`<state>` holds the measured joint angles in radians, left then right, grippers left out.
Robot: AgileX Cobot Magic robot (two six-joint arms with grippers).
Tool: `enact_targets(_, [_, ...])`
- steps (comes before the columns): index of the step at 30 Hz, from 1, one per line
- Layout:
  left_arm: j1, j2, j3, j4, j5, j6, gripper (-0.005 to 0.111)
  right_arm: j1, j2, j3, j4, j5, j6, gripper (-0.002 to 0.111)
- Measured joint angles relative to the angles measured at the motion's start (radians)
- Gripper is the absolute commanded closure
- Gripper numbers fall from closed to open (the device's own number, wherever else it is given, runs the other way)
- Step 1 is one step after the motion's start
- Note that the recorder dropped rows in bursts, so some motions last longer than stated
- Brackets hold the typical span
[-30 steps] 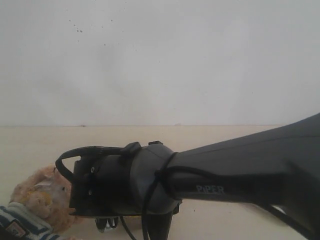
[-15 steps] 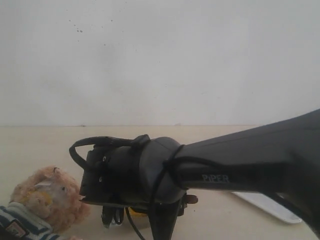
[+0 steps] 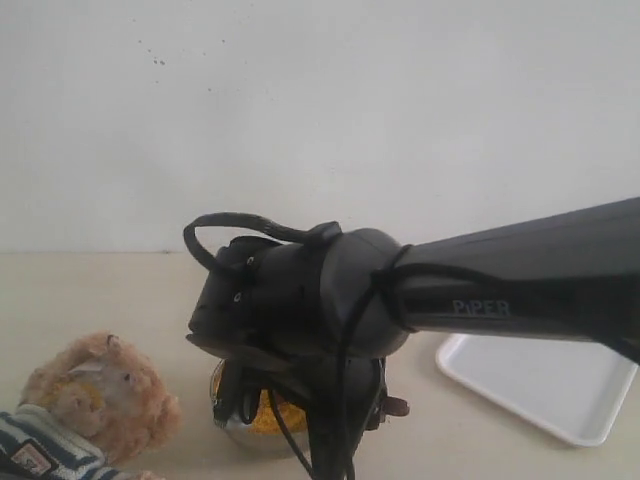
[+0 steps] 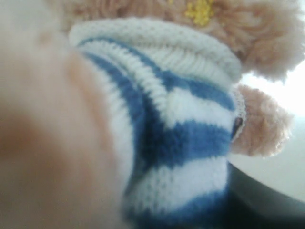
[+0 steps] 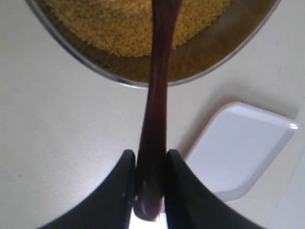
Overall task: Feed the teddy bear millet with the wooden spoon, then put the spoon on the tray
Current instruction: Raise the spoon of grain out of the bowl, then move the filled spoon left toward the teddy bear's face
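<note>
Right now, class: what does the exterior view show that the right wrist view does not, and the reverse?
Only the exterior view shows the bear, left of the bowl, and the right arm's black body above that bowl. Only the right wrist view shows the hand shut on the spoon's handle, with the spoon reaching over the millet. Both show the bowl of millet, the white tray and the pale table.
</note>
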<state>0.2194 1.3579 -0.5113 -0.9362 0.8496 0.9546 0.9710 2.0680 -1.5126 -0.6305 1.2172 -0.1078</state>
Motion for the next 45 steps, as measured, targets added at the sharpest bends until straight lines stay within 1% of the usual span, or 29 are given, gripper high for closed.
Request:
enact_targets(9, [0.0,0.0,0.0,0.0,0.0,0.0,0.101,-0.051,-0.051,0.0,0.102,0.0,-0.025,0.109])
enact_targets(13, [0.0,0.0,0.0,0.0,0.0,0.0,0.101,-0.103,-0.088,0.0,0.238,0.0,-0.044,0.109])
enact_targets(18, [0.0,0.0,0.0,0.0,0.0,0.0,0.101,-0.183,-0.142,0.0,0.515,0.0,-0.12,0.109])
enact_targets(22, [0.0,0.0,0.0,0.0,0.0,0.0,0.101,-0.225,-0.177,0.0,0.666,0.002,-0.157,0.109])
enact_targets(27, [0.0,0.0,0.0,0.0,0.0,0.0,0.101,-0.248,-0.184,0.0,0.685,0.002,-0.167,0.109])
enact_targets(31, [0.0,0.0,0.0,0.0,0.0,0.0,0.101,-0.25,-0.195,0.015,0.802,0.002,-0.215,0.109])
enact_targets(35, [0.0,0.0,0.0,0.0,0.0,0.0,0.101,-0.259,-0.199,0.032,0.743,0.004,-0.189,0.109])
enact_targets(39, [0.0,0.0,0.0,0.0,0.0,0.0,0.101,-0.261,-0.232,0.034,0.741,0.002,-0.186,0.109])
enact_targets(43, [0.0,0.0,0.0,0.0,0.0,0.0,0.101,-0.215,-0.276,0.034,0.728,0.002,-0.183,0.109])
enact_targets(45, [0.0,0.0,0.0,0.0,0.0,0.0,0.101,-0.168,-0.285,0.034,0.725,0.002,-0.183,0.109])
